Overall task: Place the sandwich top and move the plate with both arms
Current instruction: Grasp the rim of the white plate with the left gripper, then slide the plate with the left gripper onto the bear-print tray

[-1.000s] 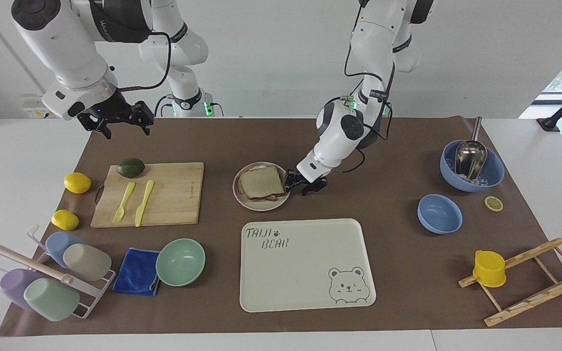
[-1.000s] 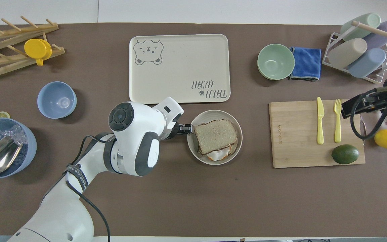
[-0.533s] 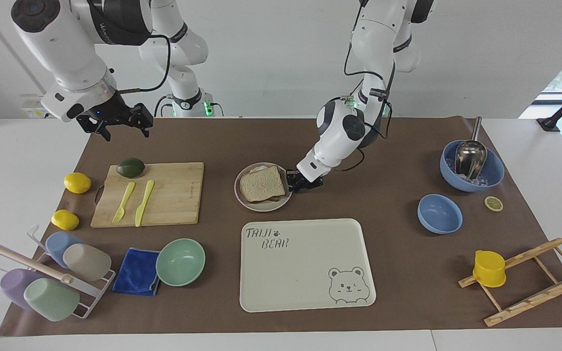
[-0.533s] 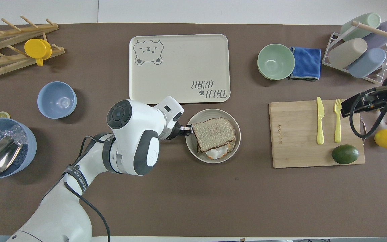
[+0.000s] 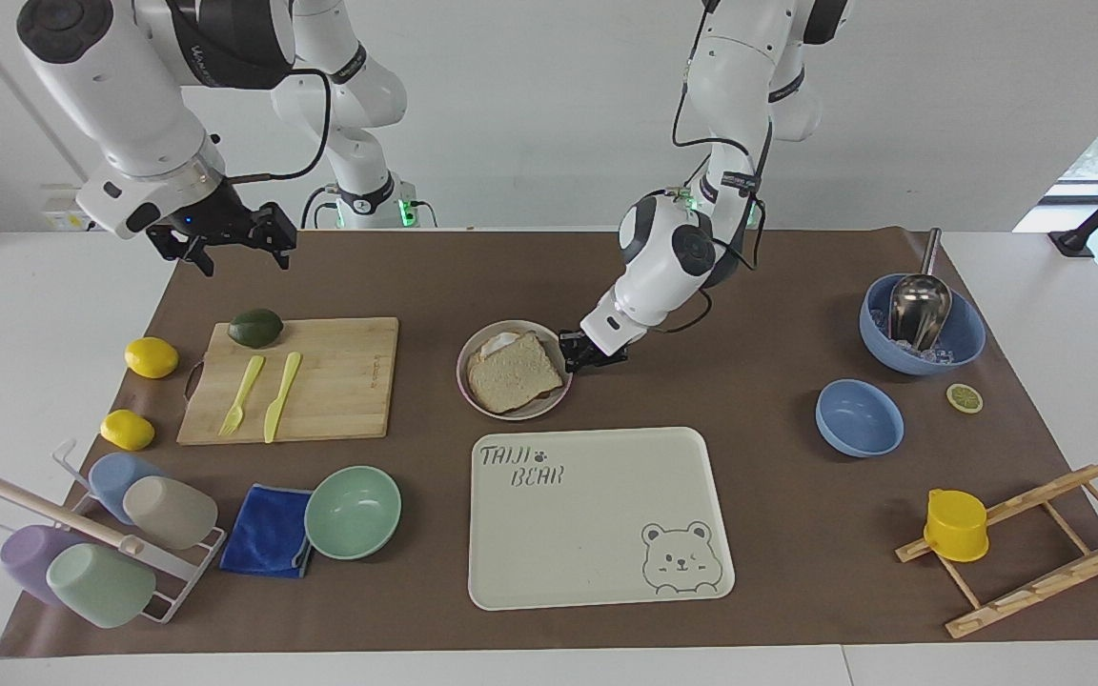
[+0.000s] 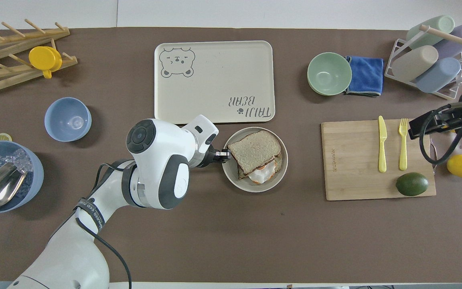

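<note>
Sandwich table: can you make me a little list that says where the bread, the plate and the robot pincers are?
sandwich top: lies askew on the egg slice, on the plate
plate: on the brown mat, between the bear tray and the robots
left pincer: shut on the plate's rim, at the side toward the left arm's end
right pincer: open, raised over the mat's edge near the cutting board, waiting
plate on tray: not yet
</note>
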Controlling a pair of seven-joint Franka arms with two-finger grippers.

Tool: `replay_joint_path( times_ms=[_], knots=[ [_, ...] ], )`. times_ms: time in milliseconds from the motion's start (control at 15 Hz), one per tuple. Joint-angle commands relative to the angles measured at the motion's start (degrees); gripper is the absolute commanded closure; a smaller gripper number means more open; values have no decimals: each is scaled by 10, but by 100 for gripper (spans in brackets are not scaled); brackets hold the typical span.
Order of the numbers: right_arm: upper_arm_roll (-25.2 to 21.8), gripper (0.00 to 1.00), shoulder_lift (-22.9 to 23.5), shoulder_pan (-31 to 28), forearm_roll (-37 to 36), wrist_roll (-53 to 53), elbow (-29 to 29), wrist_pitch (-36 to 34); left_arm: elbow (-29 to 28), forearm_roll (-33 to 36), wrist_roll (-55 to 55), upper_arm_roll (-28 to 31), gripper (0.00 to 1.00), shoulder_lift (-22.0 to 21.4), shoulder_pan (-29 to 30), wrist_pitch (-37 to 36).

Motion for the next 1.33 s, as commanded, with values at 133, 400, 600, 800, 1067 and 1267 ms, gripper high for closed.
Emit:
replay_joint_path(
  times_ms=[133,400,600,800,1067,1267],
  knots=[
    [3,0,-12,-10,3,-5,1,3,-3,-20,7,5,100,-33,15,-35],
    [4,0,-14,-6,5,-4,0,2,0,-32,7,5,100,-45,36,-48],
    [4,0,-16,-6,5,-5,-2,1,38,-32,3,7,100,-36,60,-64],
    [4,0,-16,-6,4,-4,-2,1,88,-36,-1,8,100,-15,96,-87],
    [4,0,-15,-8,6,-6,-1,-3,209,-33,-18,17,100,69,117,-139],
    [3,0,-16,-12,9,-6,0,-12,260,-32,-21,40,100,115,117,-144]
  ],
)
